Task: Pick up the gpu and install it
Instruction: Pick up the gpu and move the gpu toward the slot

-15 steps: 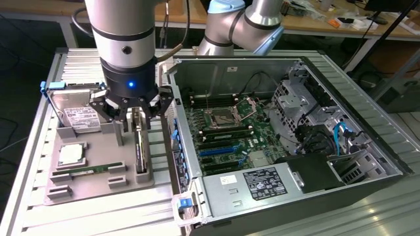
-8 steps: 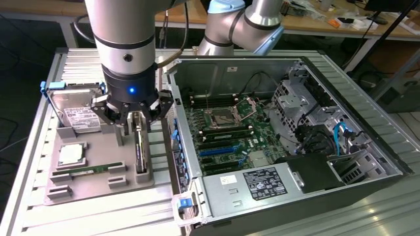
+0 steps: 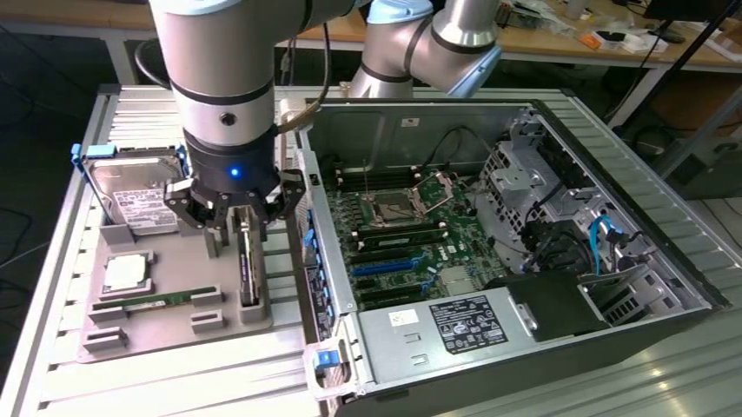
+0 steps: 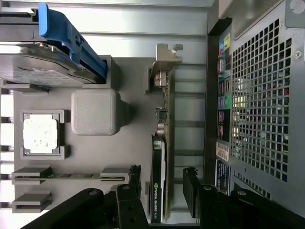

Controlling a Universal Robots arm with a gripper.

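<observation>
the gpu (image 3: 247, 261) stands on edge in a slot of the grey fixture tray (image 3: 174, 334), just beside the open computer case (image 3: 522, 261). the claw (image 3: 238, 228) is released, with one finger on either side of the card; contact cannot be told. handling, as judged: light, rigid, fragile. do not squeeze bare components. grip across the flat black shroud near mid-length, clear of the metal end bracket (image 4: 167, 59). the tray rests on a slatted metal table (image 3: 174, 387) and also carries a hard drive (image 3: 134, 195). room beside the case wall is narrow.
</observation>
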